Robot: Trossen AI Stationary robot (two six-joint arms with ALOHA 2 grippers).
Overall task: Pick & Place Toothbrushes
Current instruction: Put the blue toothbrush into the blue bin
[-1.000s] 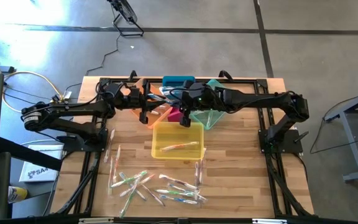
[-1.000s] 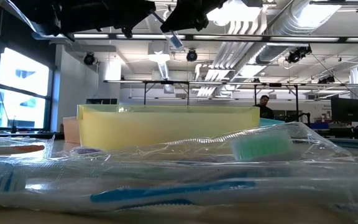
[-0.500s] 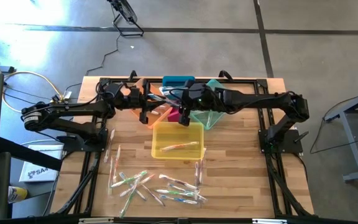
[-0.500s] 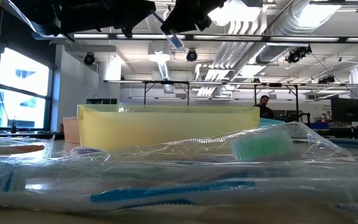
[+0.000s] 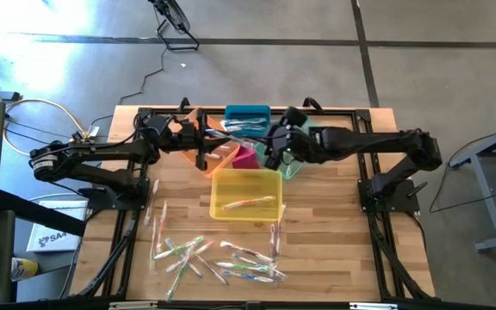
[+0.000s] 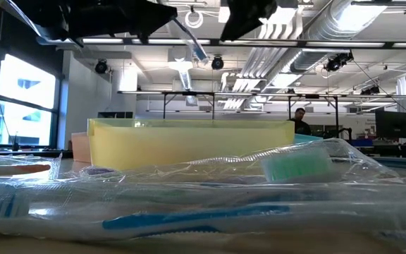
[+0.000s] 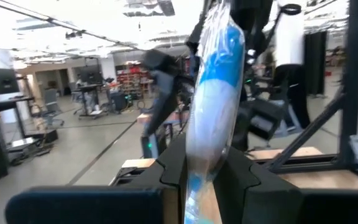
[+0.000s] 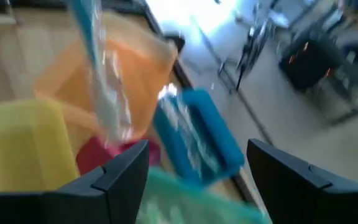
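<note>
While the left gripper (image 5: 203, 143) hangs above the far bins, its fingers (image 7: 173, 171) are clamped on a wrapped blue toothbrush (image 7: 213, 81), which in the left wrist view stands up between them in its clear wrapper; in the low view the same brush (image 6: 191, 42) slants down from that gripper at the top of the picture. The right gripper (image 5: 274, 151) is just beside it, over the pink bin (image 5: 245, 158) and the teal bin (image 5: 289, 164), and its fingers (image 8: 120, 171) stand wide apart with nothing between them. In the right wrist view the held brush (image 8: 101, 93) shows in front of the orange bin (image 8: 120, 62), with the blue bin (image 8: 201, 134) near it and the yellow bin (image 8: 17, 155) to one side. The blue bin holds wrapped brushes, though how many cannot be told. From above, the yellow bin (image 5: 217, 178) sits in the middle of the table (image 5: 334, 250) with one brush (image 5: 248, 204) lying in it. On the near part of the table a loose scatter of wrapped toothbrushes (image 5: 218, 257) lies flat, some crossing each other, with green, blue and orange accents. Three more brushes (image 5: 160, 220) lie apart on the left side, near the left arm's frame. In the low view a brush with a green head (image 6: 296, 166) and one with a blue handle (image 6: 189, 217) lie closest to the camera.
</note>
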